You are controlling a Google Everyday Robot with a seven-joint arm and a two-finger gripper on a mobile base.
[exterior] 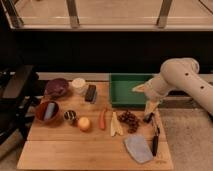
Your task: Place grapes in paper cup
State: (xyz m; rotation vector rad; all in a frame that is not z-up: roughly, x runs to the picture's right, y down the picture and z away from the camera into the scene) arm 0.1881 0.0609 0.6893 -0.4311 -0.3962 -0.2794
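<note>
— What is the camera view showing of the room?

— A pale wooden counter (75, 152) is standing in front of a dark wall, with a pale ledge and metal posts (73, 14) running along above it. Speckled floor (192, 145) is showing on the right, and something black (a chair, perhaps) is sitting at the left edge.

— And on the surface?

— The grapes (129, 119) are lying on the wood right of the middle, just below a green tray (127, 89). The paper cup (79, 84) is standing well apart from them near the back left, between a dark purple bowl (56, 88) and a small dark block (90, 93). A grey cloth (138, 148) is lying at the front right.

— Where is the end effector?

— The white arm (180, 80) is reaching in from the right, and the end effector (149, 117) is hanging well above the counter, just beside the grapes, on their right. Its fingers are standing apart and are gripping nothing.

— So the grapes are resting free?

— Yes, on the counter, outside the cup.
</note>
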